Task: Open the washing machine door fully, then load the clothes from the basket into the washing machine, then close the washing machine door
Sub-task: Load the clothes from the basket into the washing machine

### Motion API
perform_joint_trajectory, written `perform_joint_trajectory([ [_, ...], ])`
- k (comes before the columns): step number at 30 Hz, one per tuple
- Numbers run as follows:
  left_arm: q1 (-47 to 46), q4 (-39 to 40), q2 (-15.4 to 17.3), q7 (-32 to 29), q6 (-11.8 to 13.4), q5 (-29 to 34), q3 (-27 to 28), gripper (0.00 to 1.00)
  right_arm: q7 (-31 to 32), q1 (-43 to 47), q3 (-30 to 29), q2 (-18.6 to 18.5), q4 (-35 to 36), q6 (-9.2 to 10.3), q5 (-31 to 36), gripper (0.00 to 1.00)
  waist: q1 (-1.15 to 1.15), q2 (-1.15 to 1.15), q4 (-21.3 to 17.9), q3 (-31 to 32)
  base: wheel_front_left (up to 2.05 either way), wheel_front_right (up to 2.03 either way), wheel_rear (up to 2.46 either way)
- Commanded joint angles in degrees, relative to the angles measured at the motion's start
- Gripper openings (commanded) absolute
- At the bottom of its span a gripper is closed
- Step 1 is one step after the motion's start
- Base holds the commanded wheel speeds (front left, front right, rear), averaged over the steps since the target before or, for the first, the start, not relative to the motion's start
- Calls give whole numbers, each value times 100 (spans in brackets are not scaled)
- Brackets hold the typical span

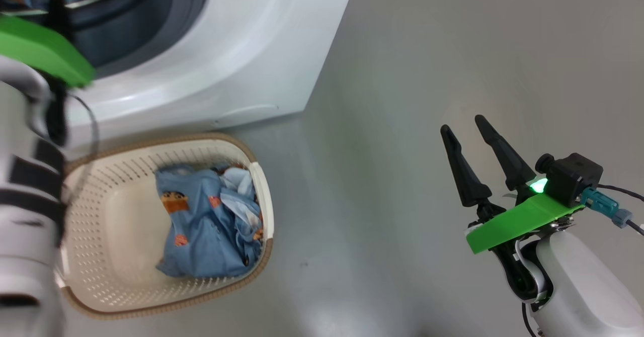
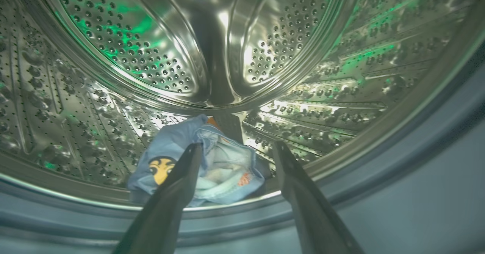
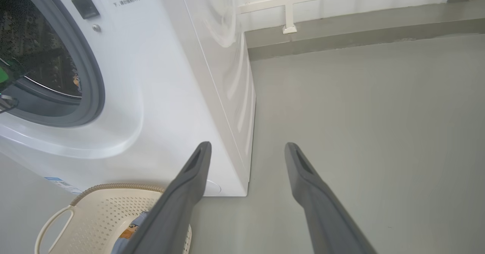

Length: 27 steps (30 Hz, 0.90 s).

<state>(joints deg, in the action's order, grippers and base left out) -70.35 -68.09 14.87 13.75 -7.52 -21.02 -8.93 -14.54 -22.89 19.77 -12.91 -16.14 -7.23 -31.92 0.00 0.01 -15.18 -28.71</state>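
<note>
L gripper (image 2: 237,145) jaws apart inside washer (image 1: 226,50), garment (image 2: 223,166) lying there. R gripper (image 1: 463,123) open, empty, right of washer. Basket (image 1: 261,196) w/ clothes (image 1: 206,221) in front of washer.

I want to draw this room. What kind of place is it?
Probably a laundry area: a white front-loading washing machine on a grey floor, with a basket of clothes in front of it.

A smooth grey floor (image 1: 402,75) with a dull sheen and soft pale reflections runs to the far side, where a raised grey kerb (image 3: 360,30) carries a white post (image 3: 290,7) and a rail before white panels.
</note>
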Motion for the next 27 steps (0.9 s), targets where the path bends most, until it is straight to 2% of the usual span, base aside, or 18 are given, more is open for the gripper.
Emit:
perform_joint_trajectory([
  [1, 183, 172, 163, 83, 5, -46, 22, 100, -46, 122, 79, -100, 84, -25, -55, 100, 0, -1, 58, 249, 0, 0, 0],
  [10, 1275, 1351, -34, 123, 4, -149, 8, 100, -46, 217, 91, -202, 21, -25, -125, 100, 0, -1, 250, 1001, 0, 0, 0],
  [27, 3557, 2778, -284, 124, 4, 17, 54, 100, -46, 740, 175, -362, -253, -25, -366, 100, 0, -1, 726, 2458, 0, 0, 0],
])
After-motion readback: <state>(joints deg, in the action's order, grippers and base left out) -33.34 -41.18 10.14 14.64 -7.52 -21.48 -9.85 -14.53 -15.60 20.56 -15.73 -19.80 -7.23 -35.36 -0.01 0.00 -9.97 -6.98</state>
